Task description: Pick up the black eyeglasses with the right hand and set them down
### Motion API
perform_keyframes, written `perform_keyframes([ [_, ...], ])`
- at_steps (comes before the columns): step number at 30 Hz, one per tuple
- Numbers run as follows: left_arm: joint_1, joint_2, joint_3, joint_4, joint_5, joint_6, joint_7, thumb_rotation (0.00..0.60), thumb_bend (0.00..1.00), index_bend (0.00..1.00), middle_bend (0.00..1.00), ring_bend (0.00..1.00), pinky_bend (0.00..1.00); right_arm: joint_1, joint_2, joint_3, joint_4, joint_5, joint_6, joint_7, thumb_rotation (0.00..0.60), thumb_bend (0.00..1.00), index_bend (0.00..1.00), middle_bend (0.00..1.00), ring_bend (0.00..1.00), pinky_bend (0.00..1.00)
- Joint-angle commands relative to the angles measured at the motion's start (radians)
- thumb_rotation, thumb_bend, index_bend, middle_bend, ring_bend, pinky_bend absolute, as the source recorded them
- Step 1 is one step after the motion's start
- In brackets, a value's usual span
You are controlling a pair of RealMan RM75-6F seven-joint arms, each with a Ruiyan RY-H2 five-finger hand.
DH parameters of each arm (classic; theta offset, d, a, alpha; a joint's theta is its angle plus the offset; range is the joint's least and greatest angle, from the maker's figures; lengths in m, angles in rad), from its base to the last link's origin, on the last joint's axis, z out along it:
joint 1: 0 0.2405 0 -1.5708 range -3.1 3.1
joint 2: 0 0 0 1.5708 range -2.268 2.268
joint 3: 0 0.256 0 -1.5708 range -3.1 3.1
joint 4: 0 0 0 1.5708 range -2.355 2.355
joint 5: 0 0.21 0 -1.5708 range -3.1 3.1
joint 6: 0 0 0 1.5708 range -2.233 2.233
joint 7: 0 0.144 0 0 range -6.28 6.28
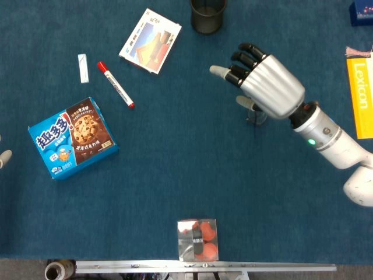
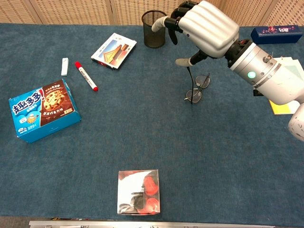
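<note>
Right hand (image 2: 206, 26) above the blue carpet-like table (image 2: 228, 156), palm down, fingers (image 1: 240, 60) spread and only slightly bent, holding nothing; thumb (image 2: 184, 61) points toward 9 o'clock. Black eyeglasses (image 2: 196, 88) lie flat on the table, apart from the hand: in the chest view they sit just at 6 o'clock of the thumb tip, with one thin temple arm running up toward it; whether thumb and temple touch cannot be told. In the head view the hand covers most of the frames (image 1: 256, 118), only a sliver showing under the palm's lower edge. Frames are thin dark wire with rounded clear lenses. Hand shell is smooth silver metal with black finger segments and pale tips; wrist is a white cylinder with a green light. At 10 to 11 o'clock of the hand: a black mesh cup (image 2: 154, 28), round and open-topped. At 9 to 10 o'clock: a glossy card pack (image 2: 114, 50), a red-capped marker (image 2: 85, 76), a small white eraser (image 2: 64, 66). At 8 o'clock: a blue cardboard cookie box (image 2: 42, 110). At 6 o'clock, near the table edge: a clear plastic box (image 2: 138, 192) with red pieces inside. Only a pale fingertip of the left hand (image 1: 4, 157) shows at the head view's left edge; its posture cannot be told.
</note>
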Motion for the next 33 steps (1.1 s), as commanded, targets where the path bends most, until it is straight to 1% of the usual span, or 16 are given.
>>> perform_keyframes([
  [1,0.0,0.0,0.0,0.0,0.0,0.0,0.0,0.6,0.06,0.6,0.36,0.29,0.45,0.0,-0.005,-0.007,0.008,-0.004,-0.004,-0.002,0.6,0.09,0.28,0.58,0.33,0.27],
  [24,0.0,0.0,0.0,0.0,0.0,0.0,0.0,0.6,0.06,0.6,0.36,0.3,0.46,-0.019,-0.023,-0.042,0.074,-0.007,-0.02,-0.002,0.6,0.09,0.28,0.58,0.33,0.27],
  [33,0.0,0.0,0.0,0.0,0.0,0.0,0.0,0.6,0.06,0.6,0.36,0.3,0.46,-0.033,-0.034,-0.049,0.13,0.005,-0.025,0.016,0.6,0.09,0.28,0.58,0.33,0.27],
])
